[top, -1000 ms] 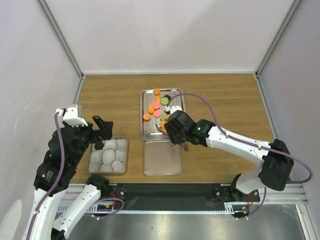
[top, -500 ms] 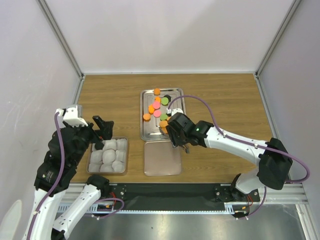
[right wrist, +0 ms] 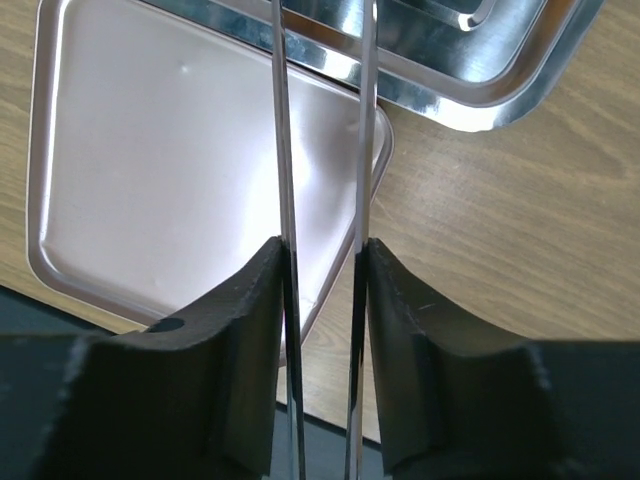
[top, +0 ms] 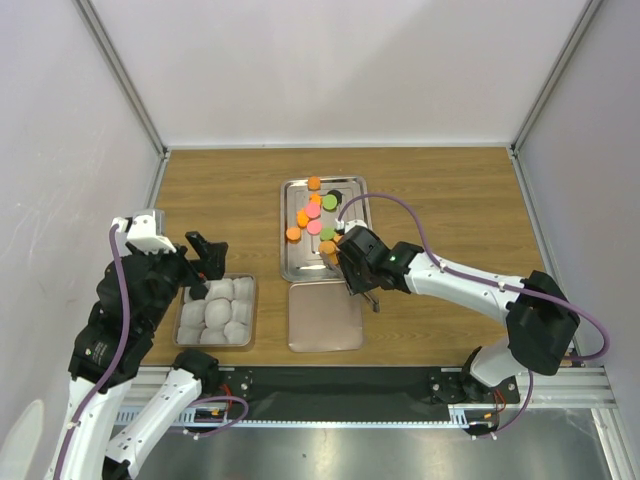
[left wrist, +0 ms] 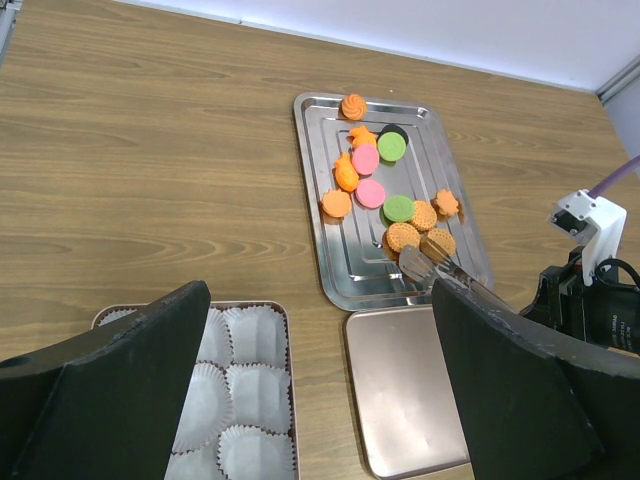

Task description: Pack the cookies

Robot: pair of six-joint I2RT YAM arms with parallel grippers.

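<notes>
The cookies (top: 313,212) (left wrist: 370,170), orange, pink, green and black discs, lie on the steel tray (top: 298,266) (left wrist: 345,270). My right gripper (top: 353,264) (right wrist: 323,250) is shut on metal tongs (right wrist: 283,150) (left wrist: 440,272), each finger pressing one tong arm. The tong tips rest among the orange cookies at the tray's near right; I cannot tell whether they pinch one. My left gripper (top: 202,260) (left wrist: 320,300) hangs open and empty above the box of white paper cups (top: 215,310) (left wrist: 240,400).
A flat pink tray (top: 325,318) (left wrist: 410,390) (right wrist: 170,160) lies just in front of the steel tray, under the right wrist. The paper-cup box sits at the near left. Grey walls enclose the wooden table on three sides.
The right fingers have squeezed the tong arms closer together and the right wrist has shifted slightly. The left arm has not moved.
</notes>
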